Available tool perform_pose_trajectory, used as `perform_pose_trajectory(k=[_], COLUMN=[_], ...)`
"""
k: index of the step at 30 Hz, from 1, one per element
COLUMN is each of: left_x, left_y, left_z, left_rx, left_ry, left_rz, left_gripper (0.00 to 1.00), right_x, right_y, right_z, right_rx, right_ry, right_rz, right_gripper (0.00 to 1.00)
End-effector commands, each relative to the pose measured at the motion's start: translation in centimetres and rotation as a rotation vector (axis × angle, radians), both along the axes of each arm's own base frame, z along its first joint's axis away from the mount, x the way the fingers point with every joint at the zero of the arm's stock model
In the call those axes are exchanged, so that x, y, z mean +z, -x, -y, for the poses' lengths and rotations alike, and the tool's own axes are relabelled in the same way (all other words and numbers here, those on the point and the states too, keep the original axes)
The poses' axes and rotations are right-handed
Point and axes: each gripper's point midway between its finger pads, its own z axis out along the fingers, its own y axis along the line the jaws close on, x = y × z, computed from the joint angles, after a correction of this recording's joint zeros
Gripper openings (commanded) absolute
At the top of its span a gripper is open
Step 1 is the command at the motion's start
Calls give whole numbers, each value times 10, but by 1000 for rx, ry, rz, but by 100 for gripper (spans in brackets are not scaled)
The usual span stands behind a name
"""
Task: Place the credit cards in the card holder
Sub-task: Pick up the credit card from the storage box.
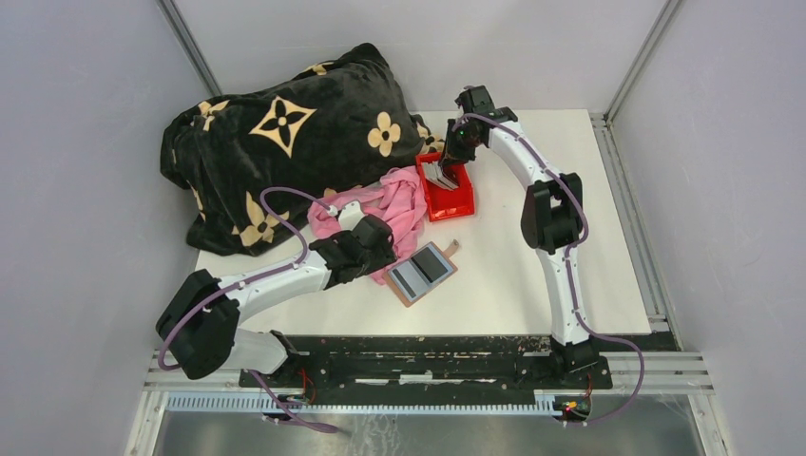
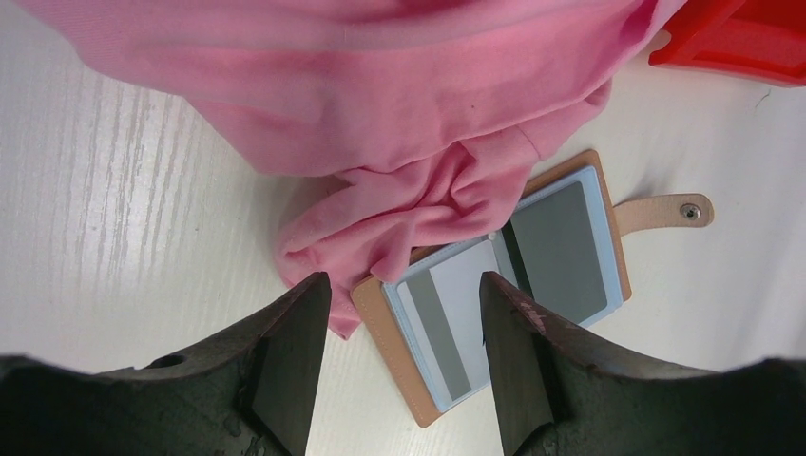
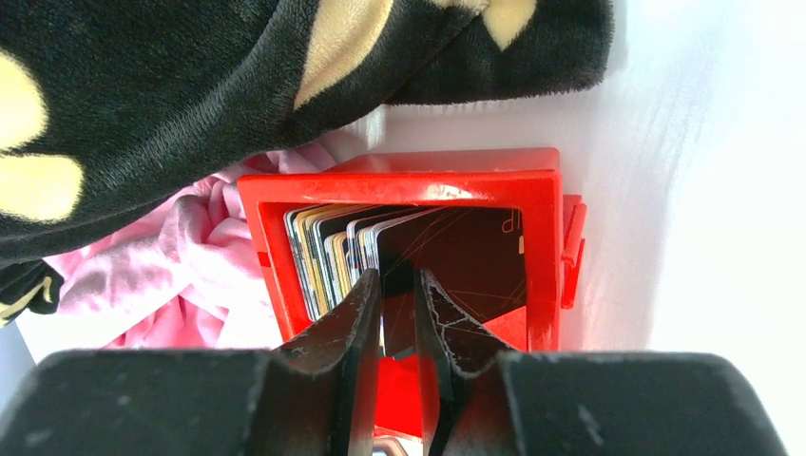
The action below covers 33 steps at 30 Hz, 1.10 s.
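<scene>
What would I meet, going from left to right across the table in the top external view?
Black flowered blanket → pink cloth → red bin → right arm. The card holder is left out because it overlaps the cloth and the bin.

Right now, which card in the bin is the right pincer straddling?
The dark card, rightmost in the wrist view; the paler cards stand left of the right pincer, outside it.

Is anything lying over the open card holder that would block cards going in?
No: the pink cloth lies along one edge of the card holder, leaving both pages clear. The open left gripper hovers above it.
</scene>
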Motion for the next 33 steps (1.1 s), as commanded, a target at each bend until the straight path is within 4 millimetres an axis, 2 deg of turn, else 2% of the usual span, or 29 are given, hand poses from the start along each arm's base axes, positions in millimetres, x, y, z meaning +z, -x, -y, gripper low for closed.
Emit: perform_pose_trajectory(k=[1, 12, 17, 21, 27, 33], left_x=[9, 5, 4, 3, 7, 27], left_y=[-7, -8, -8, -7, -10, -20], left_z=[6, 12, 11, 12, 13, 16], left_rx=[-31, -49, -44, -40, -33, -42], left_ry=[17, 31, 39, 54, 71, 73], left_rz=[42, 40, 42, 44, 68, 135], left_gripper=[66, 66, 66, 66, 65, 65], right_x=[63, 73, 66, 65, 88, 119], right_y=[0, 6, 10, 15, 16, 26], right_z=[-1, 8, 19, 34, 55, 57], right_rx=[11, 7, 5, 0, -22, -12], right_ry=[12, 53, 112, 193, 299, 290], right_rz=[119, 130, 113, 117, 195, 265], right_gripper=[22, 20, 15, 4, 1, 1])
